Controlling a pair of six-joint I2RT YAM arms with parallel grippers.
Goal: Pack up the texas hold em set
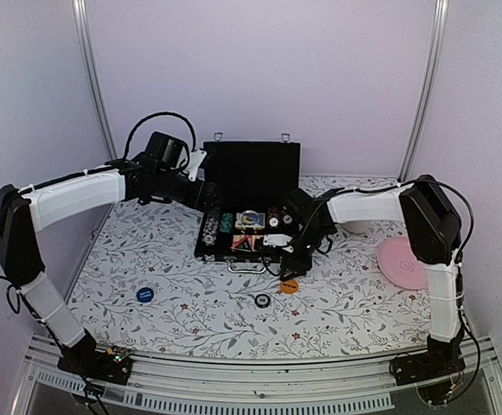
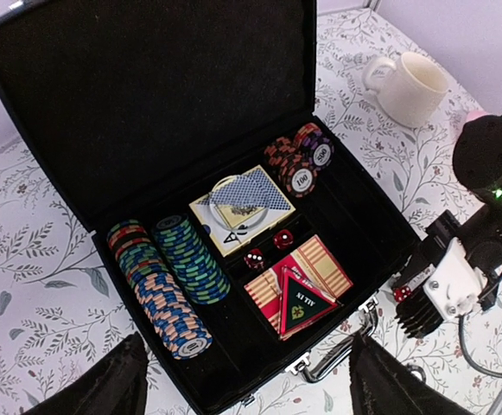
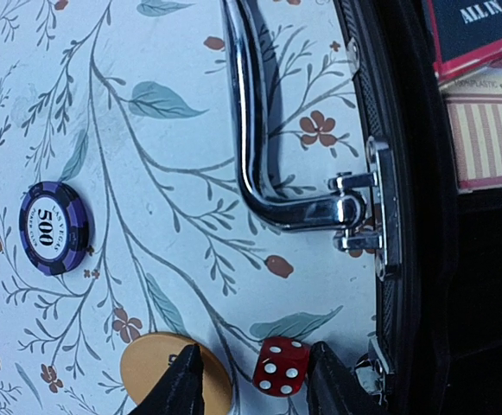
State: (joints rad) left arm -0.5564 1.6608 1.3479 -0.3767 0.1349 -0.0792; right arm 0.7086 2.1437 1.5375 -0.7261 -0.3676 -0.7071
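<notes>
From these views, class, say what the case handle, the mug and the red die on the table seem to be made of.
Case handle: polished metal, going by its mirror-like glints. Mug: probably glazed ceramic; cream, thick-walled, soft sheen. Red die: likely hard plastic; glossy faces, white pips.

Floral-print table [image 1: 190,303] under soft, even light; behind and beside it, plain lilac walls [image 1: 259,69]; at its far corners, silver posts [image 1: 95,86]; along its near edge, metal rail [image 1: 259,370].
</notes>
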